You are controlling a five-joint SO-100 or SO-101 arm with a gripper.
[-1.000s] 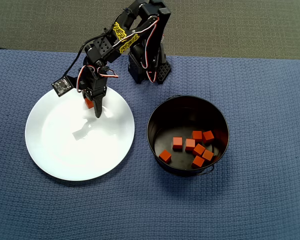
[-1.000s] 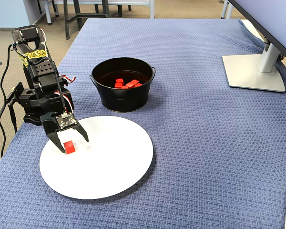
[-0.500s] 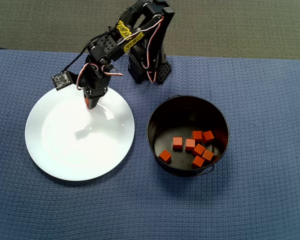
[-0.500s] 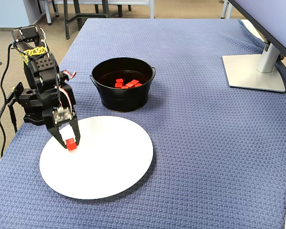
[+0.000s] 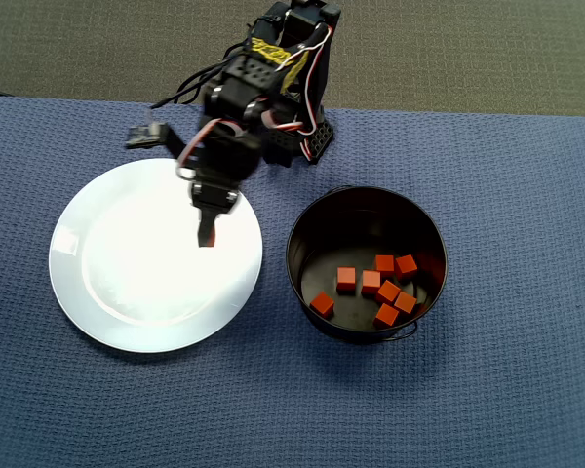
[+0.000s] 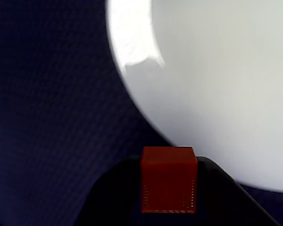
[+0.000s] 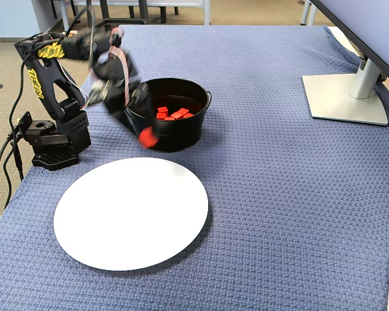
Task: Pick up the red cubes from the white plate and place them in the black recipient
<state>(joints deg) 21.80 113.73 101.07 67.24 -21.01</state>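
Blue woven cloth (image 7: 279, 194) over table, grey carpet (image 5: 468, 49) beyond, gripper (image 6: 169, 188) pinching red cube (image 6: 169, 179) above white plate (image 7: 129, 220).

No legible text, label or number anywhere — arm markings too blurred to read

Overhead view: plate (image 5: 107, 292) left of pot (image 5: 367, 210).
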